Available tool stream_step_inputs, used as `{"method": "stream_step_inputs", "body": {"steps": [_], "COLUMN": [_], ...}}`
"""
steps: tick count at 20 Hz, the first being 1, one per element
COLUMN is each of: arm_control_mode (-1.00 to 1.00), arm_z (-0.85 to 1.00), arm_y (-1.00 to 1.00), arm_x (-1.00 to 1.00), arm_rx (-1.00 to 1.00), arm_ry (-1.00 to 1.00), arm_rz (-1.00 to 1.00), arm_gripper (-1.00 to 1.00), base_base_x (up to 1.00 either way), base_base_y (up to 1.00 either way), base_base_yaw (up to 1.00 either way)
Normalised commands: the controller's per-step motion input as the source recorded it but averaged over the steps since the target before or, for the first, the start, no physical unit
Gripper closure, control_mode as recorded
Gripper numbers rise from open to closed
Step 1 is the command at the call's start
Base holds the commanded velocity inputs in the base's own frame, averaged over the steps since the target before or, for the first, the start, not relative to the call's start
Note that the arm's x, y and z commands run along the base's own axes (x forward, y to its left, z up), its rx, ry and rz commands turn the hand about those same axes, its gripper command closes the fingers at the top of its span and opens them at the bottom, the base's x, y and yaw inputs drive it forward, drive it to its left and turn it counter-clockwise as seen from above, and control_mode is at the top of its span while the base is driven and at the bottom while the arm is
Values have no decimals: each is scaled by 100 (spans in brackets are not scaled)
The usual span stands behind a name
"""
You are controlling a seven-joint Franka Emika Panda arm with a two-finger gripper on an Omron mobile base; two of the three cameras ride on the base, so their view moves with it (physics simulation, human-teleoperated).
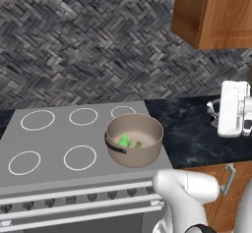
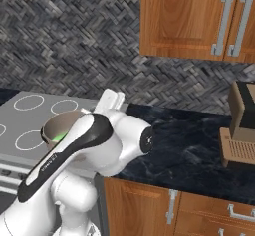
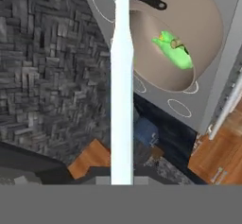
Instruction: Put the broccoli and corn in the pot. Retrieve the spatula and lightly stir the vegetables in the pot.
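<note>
The beige pot (image 1: 142, 156) with its dark side handle stands on the stove's front right. The bright green broccoli (image 1: 124, 140) and the small olive corn (image 1: 139, 144) lie side by side on its bottom. In the hand view the pot (image 3: 198, 24) holds the broccoli (image 3: 175, 53) with the corn (image 3: 177, 42) against it. My gripper (image 1: 214, 111) hangs over the black counter to the right of the pot. It is shut on the spatula (image 3: 121, 76), whose pale handle runs straight up the hand view. The blade is out of frame. The arm partly hides the pot (image 2: 60, 118).
The grey stove (image 1: 54, 143) has several white burner rings left of the pot. A black marble counter (image 2: 189, 150) runs to the right and carries a brown appliance (image 2: 241, 125). Wooden wall cabinets (image 2: 189, 21) hang above, and a herringbone tile wall stands behind.
</note>
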Motion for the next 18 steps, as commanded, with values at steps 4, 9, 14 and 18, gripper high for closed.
{"method": "stream_step_inputs", "body": {"steps": [4,9,14,18], "arm_control_mode": [-100,-100,-100,-100], "arm_z": [34,26,41,20], "arm_y": [24,27,20,0], "arm_x": [-9,-1,15,1], "arm_rx": [22,29,36,43], "arm_ry": [1,24,11,0], "arm_rz": [-23,-22,-5,13], "arm_gripper": [100,100,100,100], "base_base_x": [0,0,0,0], "base_base_y": [0,0,0,0], "base_base_yaw": [0,0,0,0]}}
